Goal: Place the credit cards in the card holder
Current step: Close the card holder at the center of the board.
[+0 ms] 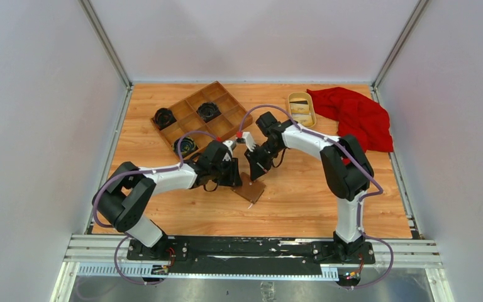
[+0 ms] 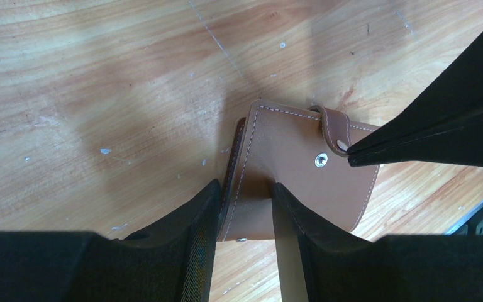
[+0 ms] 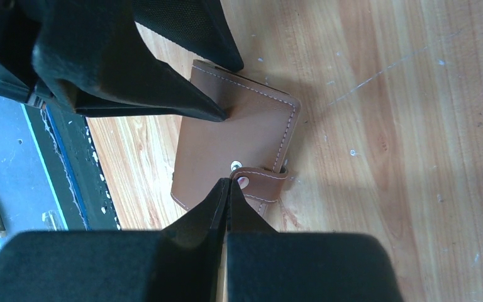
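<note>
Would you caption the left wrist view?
Left hand straddles the card holder; right hand pinches its strap.

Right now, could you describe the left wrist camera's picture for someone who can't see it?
A closed brown wallet lies on a wooden table, one edge between the left arm's two black fingers. The right arm's shut fingers touch its snap strap.

Matt brown stitched-leather card holder (image 2: 292,170), metal snap stud (image 2: 320,160), on scuffed wooden table (image 2: 100,94).
</note>
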{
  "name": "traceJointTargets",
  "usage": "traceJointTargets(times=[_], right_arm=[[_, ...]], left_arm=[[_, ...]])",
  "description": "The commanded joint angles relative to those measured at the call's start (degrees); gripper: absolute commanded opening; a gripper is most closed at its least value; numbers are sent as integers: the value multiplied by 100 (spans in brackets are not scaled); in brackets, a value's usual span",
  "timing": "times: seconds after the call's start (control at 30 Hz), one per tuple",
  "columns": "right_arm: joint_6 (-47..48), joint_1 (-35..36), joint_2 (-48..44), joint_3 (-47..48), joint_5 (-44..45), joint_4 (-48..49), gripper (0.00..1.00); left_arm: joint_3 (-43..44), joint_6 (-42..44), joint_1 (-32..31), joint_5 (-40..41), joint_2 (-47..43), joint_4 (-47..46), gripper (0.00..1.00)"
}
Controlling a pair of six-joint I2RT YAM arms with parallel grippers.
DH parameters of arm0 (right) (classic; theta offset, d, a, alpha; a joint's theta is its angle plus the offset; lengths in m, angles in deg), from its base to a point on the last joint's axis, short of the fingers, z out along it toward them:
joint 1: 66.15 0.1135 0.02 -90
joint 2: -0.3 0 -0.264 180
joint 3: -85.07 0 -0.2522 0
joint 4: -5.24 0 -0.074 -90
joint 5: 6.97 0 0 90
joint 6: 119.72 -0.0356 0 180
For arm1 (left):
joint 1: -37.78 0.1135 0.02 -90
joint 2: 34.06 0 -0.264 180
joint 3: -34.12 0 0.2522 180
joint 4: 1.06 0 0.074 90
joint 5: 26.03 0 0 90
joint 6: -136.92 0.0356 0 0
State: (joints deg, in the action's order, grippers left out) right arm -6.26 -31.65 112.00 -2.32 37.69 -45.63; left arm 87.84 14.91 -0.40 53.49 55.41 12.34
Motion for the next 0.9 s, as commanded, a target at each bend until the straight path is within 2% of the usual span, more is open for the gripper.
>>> traceJointTargets(times=[0.0,0.87], right_arm=[[-54,176,149,22,-98,-172,0],[-29,564,231,-175,93,-231,0]], left_arm=[[-267,52,-41,329,243,171,40],[-358,-25,-41,226,238,62,39]])
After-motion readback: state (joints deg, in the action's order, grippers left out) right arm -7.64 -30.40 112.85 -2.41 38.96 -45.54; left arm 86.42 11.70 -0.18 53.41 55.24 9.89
